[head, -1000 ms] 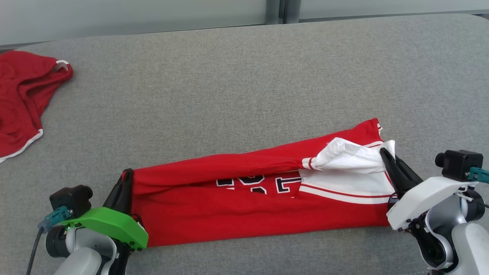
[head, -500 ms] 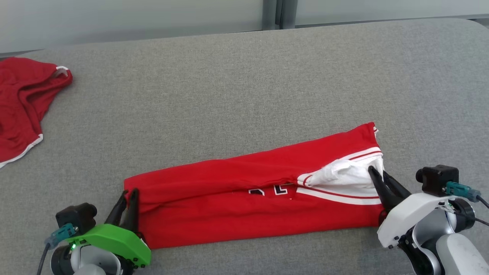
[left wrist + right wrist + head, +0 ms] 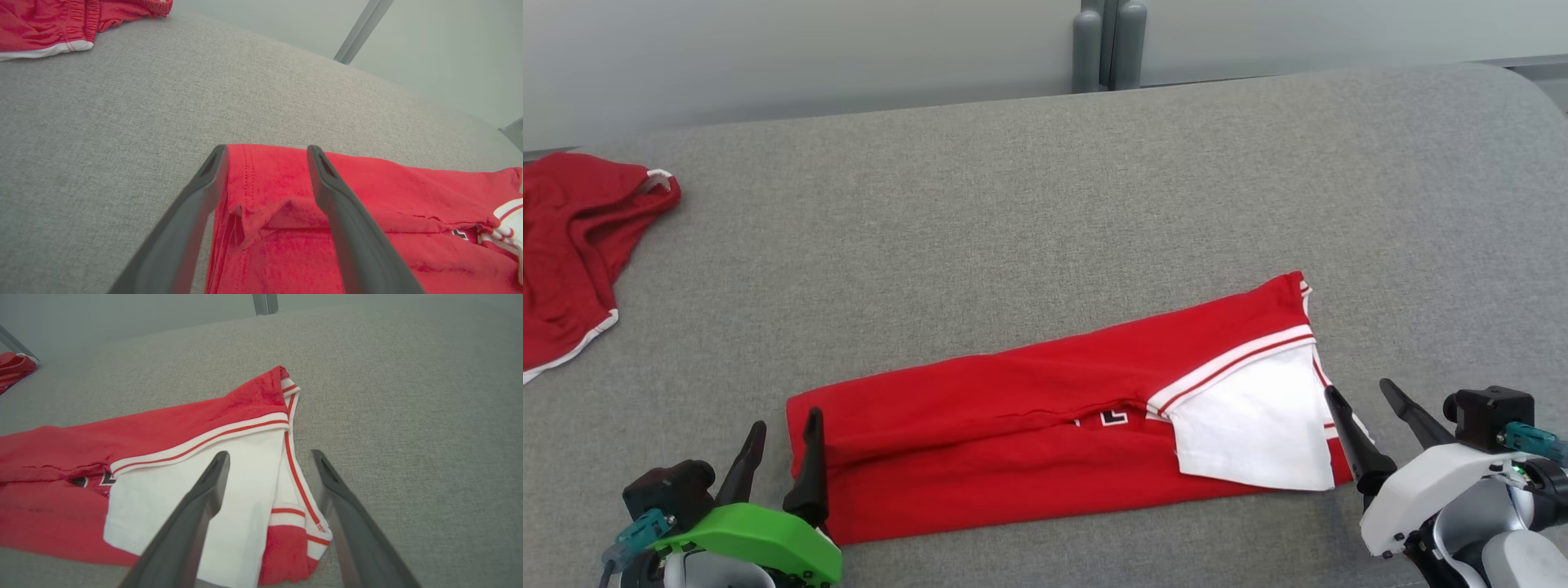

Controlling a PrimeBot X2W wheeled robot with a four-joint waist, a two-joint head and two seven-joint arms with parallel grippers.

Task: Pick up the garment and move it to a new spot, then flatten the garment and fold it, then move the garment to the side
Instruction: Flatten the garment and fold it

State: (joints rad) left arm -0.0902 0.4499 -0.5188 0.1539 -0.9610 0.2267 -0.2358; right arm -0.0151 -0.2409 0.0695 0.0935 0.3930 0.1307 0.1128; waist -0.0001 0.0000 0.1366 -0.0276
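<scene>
The garment (image 3: 1013,441), a red jersey with white trim, lies folded into a long band on the grey cloth-covered tabletop (image 3: 1045,204), near its front edge and slanting up toward the right in the head view. A white panel with red-and-white striped edging is turned over its right end, and part of dark lettering shows in the slit along the middle fold.

The left gripper (image 3: 786,420) sits at the band's left end with its fingers spread wide. In the left wrist view the gripper (image 3: 266,149) straddles the garment's (image 3: 367,204) hemmed corner, one finger over bare tabletop, the other over red cloth, with nothing pinched.

The right gripper (image 3: 1357,387) is at the right end, its fingers likewise spread apart. In the right wrist view the gripper (image 3: 270,453) has one finger over the garment's (image 3: 184,428) white panel and the other beside the striped edge, over tabletop.

A second red garment (image 3: 572,245) with white edging lies crumpled at the far left, well apart.
</scene>
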